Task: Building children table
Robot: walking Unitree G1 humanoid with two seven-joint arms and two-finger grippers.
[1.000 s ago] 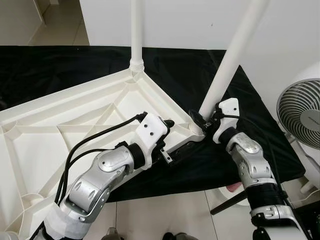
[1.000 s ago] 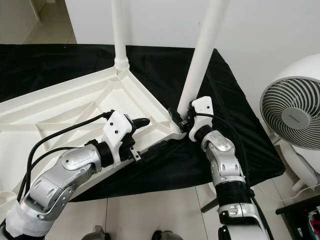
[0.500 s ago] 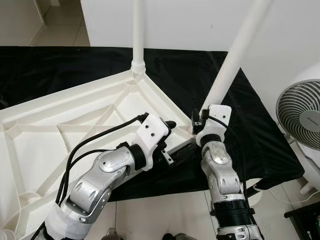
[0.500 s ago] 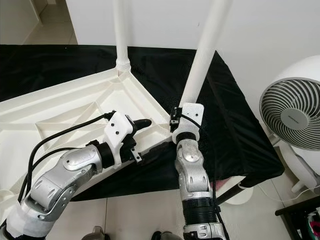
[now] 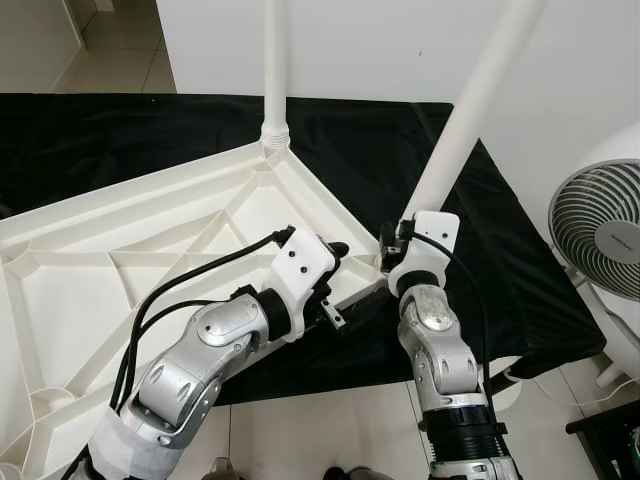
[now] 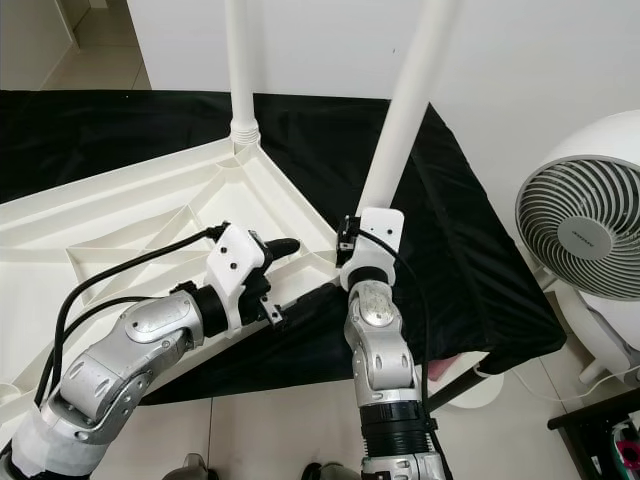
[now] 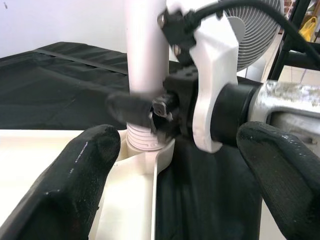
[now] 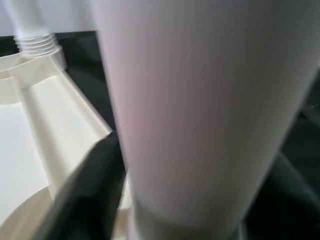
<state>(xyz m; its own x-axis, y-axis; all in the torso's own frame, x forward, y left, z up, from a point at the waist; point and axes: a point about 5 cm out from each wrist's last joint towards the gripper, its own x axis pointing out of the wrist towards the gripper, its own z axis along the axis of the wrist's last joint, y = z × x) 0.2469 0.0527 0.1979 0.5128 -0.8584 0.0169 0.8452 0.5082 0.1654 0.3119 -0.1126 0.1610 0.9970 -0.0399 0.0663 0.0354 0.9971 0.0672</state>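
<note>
- You see a black cloth (image 5: pixel 120 140) spread flat over a table top; it reaches to the wall at the far side.
- A white fan (image 6: pixel 580 235) with a round grille stands at the right, just beside the edge of the cloth. You find the fan's grille again in the left wrist view.
- A plain white wall (image 5: pixel 380 45) rises behind the cloth.
- The floor (image 6: pixel 280 425) has pale tiles, bare at the near edge and also at the far left corner.
- A dark frame (image 6: pixel 595 430) stands at the lower right corner; you cannot tell what it is.
</note>
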